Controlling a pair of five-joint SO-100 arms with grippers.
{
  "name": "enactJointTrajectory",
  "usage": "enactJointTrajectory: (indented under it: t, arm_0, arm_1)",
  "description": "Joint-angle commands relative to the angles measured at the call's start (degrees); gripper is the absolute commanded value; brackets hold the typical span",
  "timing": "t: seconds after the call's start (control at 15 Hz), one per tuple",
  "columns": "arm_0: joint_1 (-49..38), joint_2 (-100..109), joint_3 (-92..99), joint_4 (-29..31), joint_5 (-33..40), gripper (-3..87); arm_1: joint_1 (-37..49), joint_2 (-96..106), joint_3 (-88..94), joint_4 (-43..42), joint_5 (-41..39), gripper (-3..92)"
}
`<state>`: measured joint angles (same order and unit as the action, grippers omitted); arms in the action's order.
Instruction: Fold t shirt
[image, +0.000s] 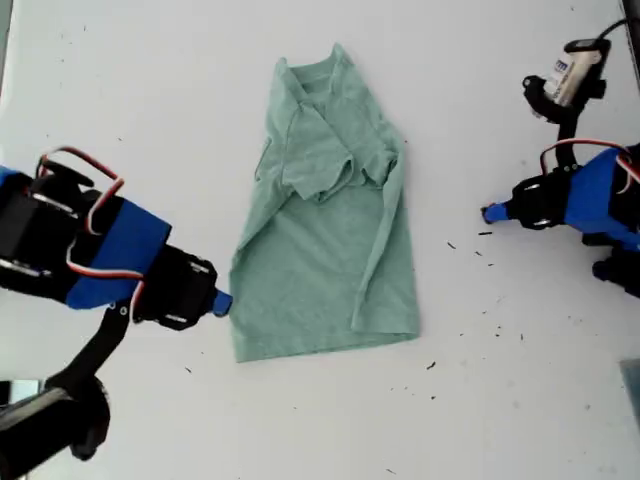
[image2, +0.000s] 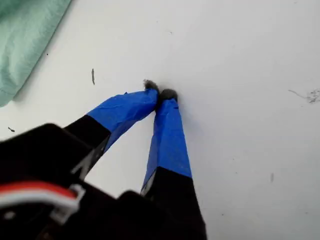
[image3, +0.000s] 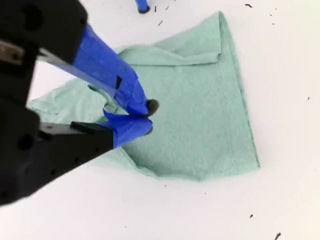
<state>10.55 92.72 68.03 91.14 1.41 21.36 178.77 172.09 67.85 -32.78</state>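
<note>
The t shirt (image: 325, 210) lies mid-table with both sides folded inward, narrowed for a crosswise fold. My first gripper (image2: 160, 94) rests shut and empty on bare table (image: 120, 80); my second gripper (image3: 148, 119), pinched closed, hovers empty at the hem edge

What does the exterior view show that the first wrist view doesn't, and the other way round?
Only the exterior view shows the whole t shirt, lying lengthwise with its sleeves folded in and its collar away from the camera, and both arms, one at each side of it.

Only the first wrist view shows my first gripper up close: its blue-taped tips meet over bare table, holding nothing.

Both show the white table scattered with dark specks, and some of the green shirt, though the wrist view catches only an edge.
</note>
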Motion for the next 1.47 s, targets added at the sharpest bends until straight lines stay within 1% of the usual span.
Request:
enactJointTrajectory:
  t: [0.0,0.07,0.13,0.2,0.27,0.47,0.53,0.6,0.67,0.73,0.8,0.87,1.0,1.13,1.2,1.27,1.33,1.4]
  arm_0:
    - [0.35,0.79,-1.32,0.18,-0.26,27.2]
    - [0.26,1.05,0.53,0.26,-0.88,30.6]
    - [-0.35,1.49,4.04,0.26,-2.37,32.1]
    - [-1.32,1.41,8.96,-0.09,-3.16,32.5]
    - [-2.11,1.41,14.33,-1.85,-4.39,32.7]
    - [-4.92,2.9,32.43,-16.79,-4.75,31.6]
    - [-6.06,2.64,37.27,-22.68,-4.48,29.7]
    - [-6.59,1.93,41.66,-28.39,-4.48,27.5]
    - [-5.98,0.18,43.95,-32.87,-4.83,24.4]
    - [-4.13,-1.85,43.95,-36.12,-5.54,18.4]
    - [-1.67,-2.64,43.68,-40.17,-7.03,5.0]
    - [0.18,-3.25,43.15,-43.24,-8.0,-0.3]
    - [2.2,-0.7,42.36,-42.63,-11.34,-0.3]
    - [-0.09,9.93,43.15,-33.66,-11.43,-0.3]
    - [-1.85,15.38,44.21,-30.59,-10.37,-0.3]
    - [-3.25,17.84,44.03,-29.62,-8.35,-0.3]
    - [-4.39,18.02,40.08,-27.6,-6.5,-0.3]
    - [-5.8,15.12,32.52,-23.2,-3.96,-0.2]
  arm_1:
    - [0.44,0.53,0.09,0.62,0.62,2.1]
    - [0.26,0.97,0.18,0.79,0.62,2.1]
    - [0.26,1.67,0.35,1.05,0.62,2.1]
    - [0.18,2.46,0.53,1.49,0.62,2.1]
    - [0.0,3.52,0.7,2.02,0.7,2.1]
    - [-0.97,7.29,1.49,3.78,0.88,2.1]
    - [-1.05,8.44,1.76,4.31,0.88,2.2]
    - [-1.05,9.05,1.85,4.66,0.79,2.2]
    - [-1.23,9.14,1.93,4.75,0.79,2.2]
    - [-1.32,9.23,1.93,4.75,0.79,2.2]
    - [-1.32,9.23,1.93,4.75,0.79,2.2]
    - [-1.32,9.23,2.02,4.75,0.79,2.2]
    - [-1.32,9.93,2.11,5.1,0.79,2.2]
    - [-1.41,10.72,2.29,5.54,0.97,2.2]
    - [-1.41,11.16,2.37,5.71,0.97,2.2]
    - [-1.41,11.87,2.55,6.06,0.97,2.2]
    - [-1.41,12.48,2.64,6.42,1.05,2.2]
    - [-1.41,13.27,2.81,6.77,1.14,2.2]
